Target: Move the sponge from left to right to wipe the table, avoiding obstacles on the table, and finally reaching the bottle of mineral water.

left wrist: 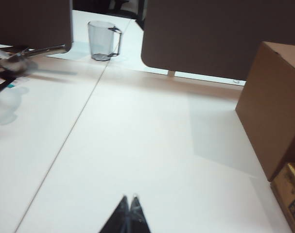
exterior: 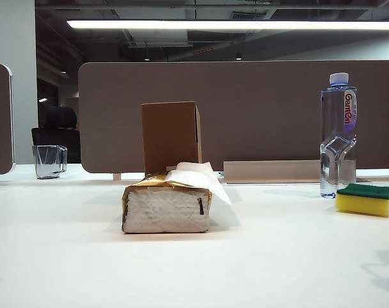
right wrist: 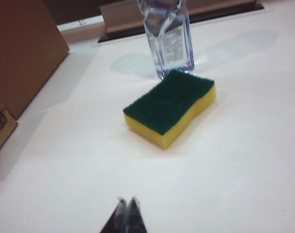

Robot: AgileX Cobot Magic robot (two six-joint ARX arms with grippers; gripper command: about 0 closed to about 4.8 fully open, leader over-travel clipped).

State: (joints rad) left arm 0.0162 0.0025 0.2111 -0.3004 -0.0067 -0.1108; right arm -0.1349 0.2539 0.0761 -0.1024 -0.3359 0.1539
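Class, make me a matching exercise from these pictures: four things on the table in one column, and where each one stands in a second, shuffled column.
Things:
1. sponge
2. tissue pack
3. cardboard box
4. glass cup

Places:
A. far left, at the table's back edge
B. right, beside the mineral water bottle
C. centre, nearest the camera
D. upright behind the tissue pack

Pairs: 1-B, 2-C, 3-D, 4-A

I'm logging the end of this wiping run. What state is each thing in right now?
sponge: flat on the table, green side up, beside the bottle, not held.
bottle of mineral water: upright, capped.
tissue pack: lying flat, one sheet sticking out.
cardboard box: upright.
glass cup: upright.
left gripper: jaws shut, empty.
right gripper: jaws shut, empty, clear of the sponge.
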